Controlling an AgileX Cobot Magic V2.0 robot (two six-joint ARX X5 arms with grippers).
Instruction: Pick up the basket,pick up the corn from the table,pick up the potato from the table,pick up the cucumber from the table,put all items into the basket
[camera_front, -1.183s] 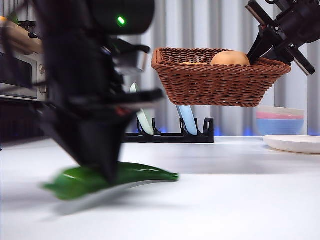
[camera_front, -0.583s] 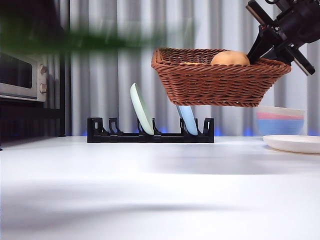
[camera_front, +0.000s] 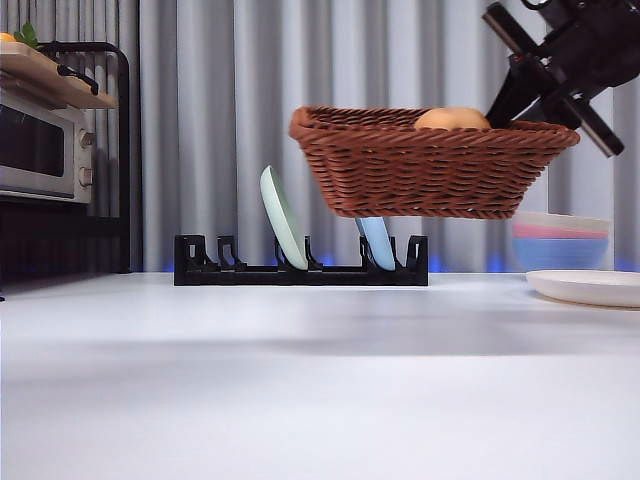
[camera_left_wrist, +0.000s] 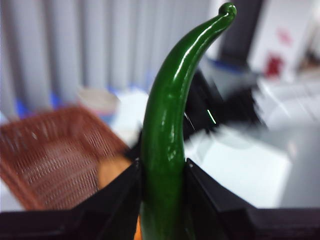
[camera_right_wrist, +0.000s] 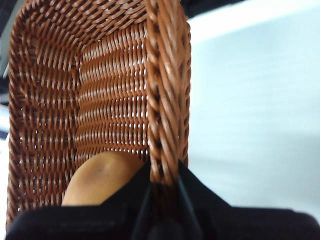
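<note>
1. Gone from the front view is the green blur that streaked across the upper left half a second ago, and the dark arm that stood over the cucumber a second ago is out of that view too; the white surface lies bare in the foreground.
2. In the left wrist view, the left hand pinches the cucumber between its two black jaws, its thin curled tip reaching the top centre of the frame.
3. Behind it, at lower left of that view, the basket appears blurred, with an orange-tan shape inside.
4. Compared with the earlier frames, the basket has tipped slightly and shifted a little left; it hangs in the air, centre-right of the front view.
5. At the upper right, the right hand holds it, jaws pressed on the braided rim.
6. Inside the basket lies the potato, beside that rim.
7. Behind stands a black plate rack.
</note>
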